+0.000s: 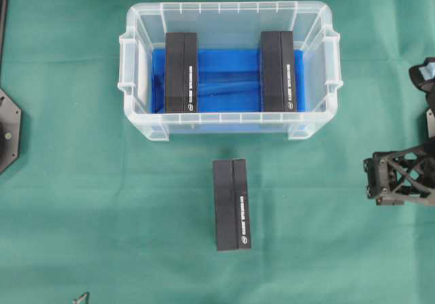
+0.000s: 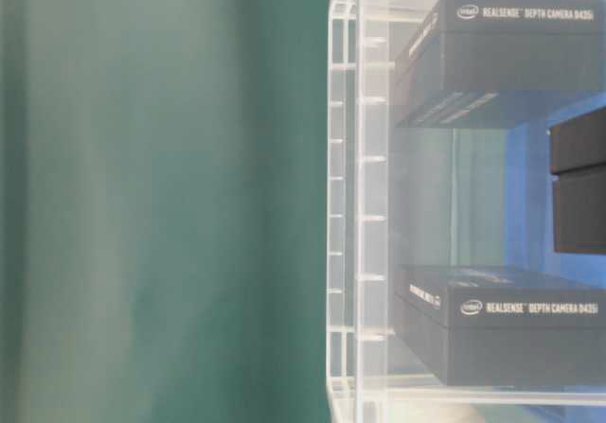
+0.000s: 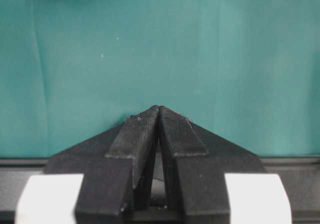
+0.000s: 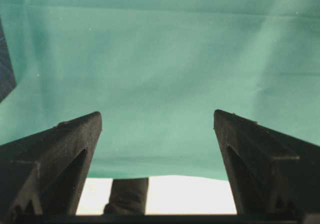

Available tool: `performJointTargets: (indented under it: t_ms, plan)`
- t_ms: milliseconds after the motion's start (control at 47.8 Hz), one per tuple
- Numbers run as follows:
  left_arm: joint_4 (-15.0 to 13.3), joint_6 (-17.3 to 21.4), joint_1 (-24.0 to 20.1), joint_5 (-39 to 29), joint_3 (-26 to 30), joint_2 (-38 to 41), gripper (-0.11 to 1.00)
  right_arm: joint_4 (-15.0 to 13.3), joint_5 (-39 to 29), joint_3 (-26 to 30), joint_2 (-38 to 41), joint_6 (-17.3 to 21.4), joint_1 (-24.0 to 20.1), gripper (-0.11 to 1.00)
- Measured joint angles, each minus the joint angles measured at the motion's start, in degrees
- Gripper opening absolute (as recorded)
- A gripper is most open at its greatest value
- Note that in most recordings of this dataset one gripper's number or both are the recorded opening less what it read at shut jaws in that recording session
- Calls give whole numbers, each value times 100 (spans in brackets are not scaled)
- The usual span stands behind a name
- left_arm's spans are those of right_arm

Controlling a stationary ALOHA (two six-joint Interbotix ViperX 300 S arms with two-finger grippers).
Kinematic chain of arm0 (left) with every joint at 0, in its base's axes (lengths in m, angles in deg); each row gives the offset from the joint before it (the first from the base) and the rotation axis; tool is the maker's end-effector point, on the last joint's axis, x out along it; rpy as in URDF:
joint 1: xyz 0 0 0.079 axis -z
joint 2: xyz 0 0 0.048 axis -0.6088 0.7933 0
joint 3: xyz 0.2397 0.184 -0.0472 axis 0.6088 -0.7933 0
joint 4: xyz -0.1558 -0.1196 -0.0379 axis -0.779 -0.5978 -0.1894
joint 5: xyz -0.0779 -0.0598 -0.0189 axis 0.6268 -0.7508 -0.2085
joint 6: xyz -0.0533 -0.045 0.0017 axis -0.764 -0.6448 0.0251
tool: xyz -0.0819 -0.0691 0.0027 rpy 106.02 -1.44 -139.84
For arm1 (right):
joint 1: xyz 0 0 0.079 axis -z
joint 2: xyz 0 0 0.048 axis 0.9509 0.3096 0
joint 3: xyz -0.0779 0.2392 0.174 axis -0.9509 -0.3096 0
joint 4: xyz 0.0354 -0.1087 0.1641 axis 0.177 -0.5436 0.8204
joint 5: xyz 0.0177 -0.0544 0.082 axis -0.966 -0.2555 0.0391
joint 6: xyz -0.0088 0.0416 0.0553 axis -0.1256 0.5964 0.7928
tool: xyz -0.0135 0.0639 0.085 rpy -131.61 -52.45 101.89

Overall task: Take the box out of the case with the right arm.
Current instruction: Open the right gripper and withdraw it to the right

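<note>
Green cloth covers the desk (image 1: 81, 181); the left gripper (image 3: 159, 108) is closed and empty, the case (image 1: 231, 126) holds two boxes, a third box (image 1: 231, 204) lies outside, and the right gripper (image 4: 157, 129), jaws wide and empty, should descend squarely over the right box (image 1: 279, 71).

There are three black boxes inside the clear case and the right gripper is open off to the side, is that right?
Not quite: the case holds two boxes; the third box lies on the cloth in front, per the overhead view. The right gripper is open.
</note>
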Motion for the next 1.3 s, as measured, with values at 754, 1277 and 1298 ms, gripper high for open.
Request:
performJointTargets:
  t_ms: [754,1277,1298]
  plan:
    - [0,0,0,0,9,18,0,-62,0,-448,-457,-3516,3270,89]
    - [-9,9,0,0,9,9,0,-62,132,-457,-457,-4289,4104,89]
    - [-9,9,0,0,9,9,0,-62,132,-457,-457,-4289,4113,89]
